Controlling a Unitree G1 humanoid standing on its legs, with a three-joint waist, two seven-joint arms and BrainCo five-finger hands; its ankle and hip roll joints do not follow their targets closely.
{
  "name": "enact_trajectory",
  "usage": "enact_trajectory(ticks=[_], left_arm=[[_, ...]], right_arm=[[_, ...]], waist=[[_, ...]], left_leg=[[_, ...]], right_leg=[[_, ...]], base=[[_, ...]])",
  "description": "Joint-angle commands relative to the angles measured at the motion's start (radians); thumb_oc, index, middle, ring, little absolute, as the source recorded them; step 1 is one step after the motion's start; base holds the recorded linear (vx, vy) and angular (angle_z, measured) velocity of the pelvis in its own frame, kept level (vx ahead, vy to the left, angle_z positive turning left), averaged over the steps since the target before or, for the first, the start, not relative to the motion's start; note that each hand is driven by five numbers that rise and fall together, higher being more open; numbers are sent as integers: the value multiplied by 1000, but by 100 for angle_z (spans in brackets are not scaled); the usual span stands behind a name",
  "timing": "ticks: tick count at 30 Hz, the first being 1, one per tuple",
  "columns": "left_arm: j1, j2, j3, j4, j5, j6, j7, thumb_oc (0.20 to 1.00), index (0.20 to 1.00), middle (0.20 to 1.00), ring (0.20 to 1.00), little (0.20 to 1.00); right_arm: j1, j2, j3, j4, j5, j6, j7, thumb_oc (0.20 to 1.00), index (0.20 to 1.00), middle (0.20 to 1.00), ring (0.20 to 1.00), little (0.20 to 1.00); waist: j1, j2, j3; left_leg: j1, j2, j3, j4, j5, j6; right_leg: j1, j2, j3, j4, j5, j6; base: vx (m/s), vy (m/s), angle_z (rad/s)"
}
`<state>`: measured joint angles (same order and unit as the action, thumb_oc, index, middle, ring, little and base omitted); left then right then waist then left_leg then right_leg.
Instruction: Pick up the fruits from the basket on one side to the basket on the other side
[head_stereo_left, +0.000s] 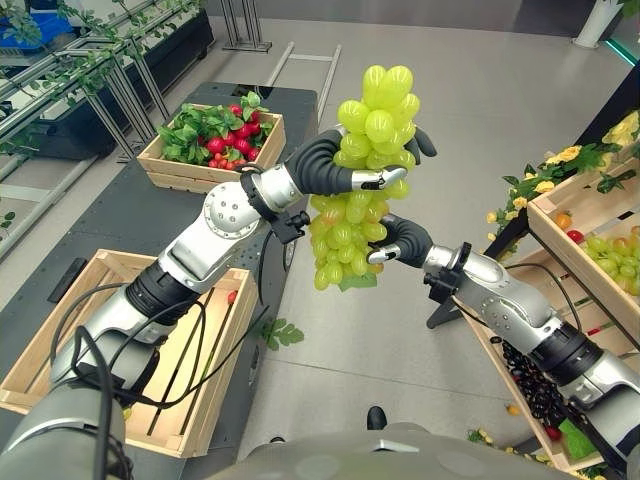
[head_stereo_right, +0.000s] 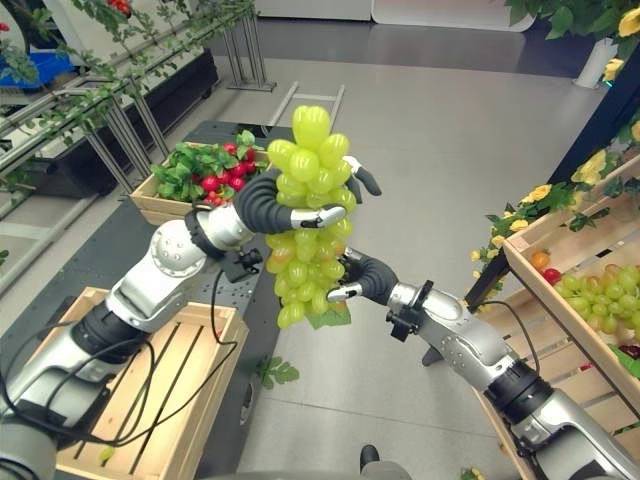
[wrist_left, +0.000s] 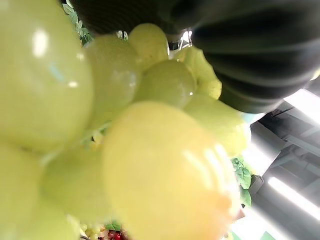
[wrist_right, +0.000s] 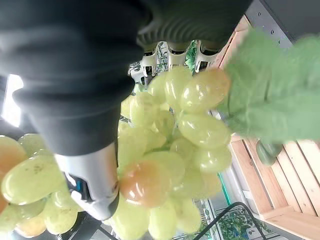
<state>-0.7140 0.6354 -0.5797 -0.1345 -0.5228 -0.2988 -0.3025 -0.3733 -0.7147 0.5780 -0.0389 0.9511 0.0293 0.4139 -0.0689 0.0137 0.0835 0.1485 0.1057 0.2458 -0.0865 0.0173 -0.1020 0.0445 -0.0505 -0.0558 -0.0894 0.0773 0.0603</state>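
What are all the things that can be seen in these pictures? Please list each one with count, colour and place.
grape bunch: one, green, held up in mid-air by the left hand
near crate: one, light wood, on the dark platform at the robot's left, with one small red fruit by its inner wall
far crate: one, light wood, farther along the same platform, filled with red fruits and green leaves
platform: one, dark grey, under both crates
loose leaf: one, green, by the platform's edge
shelf stand: one, light wood, at the robot's right, holding green grapes, dark grapes and other fruit
yellow flowers: several, above the stand
left hand: fingers curled round the bunch's upper part
right hand: fingers spread open at its lower part
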Motion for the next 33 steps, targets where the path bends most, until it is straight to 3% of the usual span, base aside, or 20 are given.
enact_trajectory(ticks=[1, 20, 21, 22, 24, 25, 33], left_arm=[[-177, -40, -9, 81, 8, -50, 42, 200, 200, 200, 200, 200], [-132, -123, 27, 80, -39, -63, 40, 200, 200, 200, 200, 200], [-130, -128, 29, 79, -42, -65, 39, 200, 200, 200, 200, 200], [-130, -128, 28, 79, -42, -65, 39, 200, 200, 200, 200, 200], [-118, -143, 40, 83, -59, -65, 34, 200, 200, 200, 200, 200], [-118, -143, 40, 83, -59, -65, 34, 200, 200, 200, 200, 200], [-79, -167, 60, 85, -75, -65, 23, 200, 200, 200, 200, 200]], right_arm=[[-94, 44, 29, -33, 3, -36, -11, 1000, 1000, 1000, 1000, 1000], [-77, 115, 64, 46, 115, -29, 19, 1000, 1000, 1000, 1000, 1000], [-72, 123, 63, 50, 119, -31, 21, 950, 950, 950, 950, 950], [-72, 123, 63, 50, 119, -31, 21, 796, 796, 796, 796, 796], [-64, 135, 59, 67, 131, -30, 27, 250, 250, 250, 250, 250], [-65, 135, 59, 67, 131, -30, 27, 200, 200, 200, 200, 200], [-42, 163, 44, 87, 141, -37, 41, 200, 200, 200, 200, 200]], waist=[[-8, -44, -27], [-4, -46, -29], [-3, -46, -30], [-3, -46, -30], [-3, -46, -30], [-3, -46, -29], [-4, -41, -30]], left_leg=[[-2, -21, -22, 14, 13, 4], [-1, -19, -32, 14, 12, 1], [0, -19, -32, 14, 12, 1], [1, -19, -32, 14, 12, 1], [1, -19, -32, 14, 12, 1], [1, -19, -31, 14, 12, 1], [13, -19, -29, 12, 1, 2]], right_leg=[[36, -42, -32, 57, -24, 94], [44, -41, -43, 58, -34, 89], [46, -42, -43, 58, -34, 88], [46, -42, -43, 58, -34, 88], [46, -43, -43, 56, -33, 89], [47, -43, -43, 56, -33, 89], [58, -44, -41, 51, -40, 92]], base=[[0, 0, 0], [3, 0, 0], [0, 0, 0], [0, 0, 0], [0, 0, 0], [34, 4, 0], [6, 1, 0]])
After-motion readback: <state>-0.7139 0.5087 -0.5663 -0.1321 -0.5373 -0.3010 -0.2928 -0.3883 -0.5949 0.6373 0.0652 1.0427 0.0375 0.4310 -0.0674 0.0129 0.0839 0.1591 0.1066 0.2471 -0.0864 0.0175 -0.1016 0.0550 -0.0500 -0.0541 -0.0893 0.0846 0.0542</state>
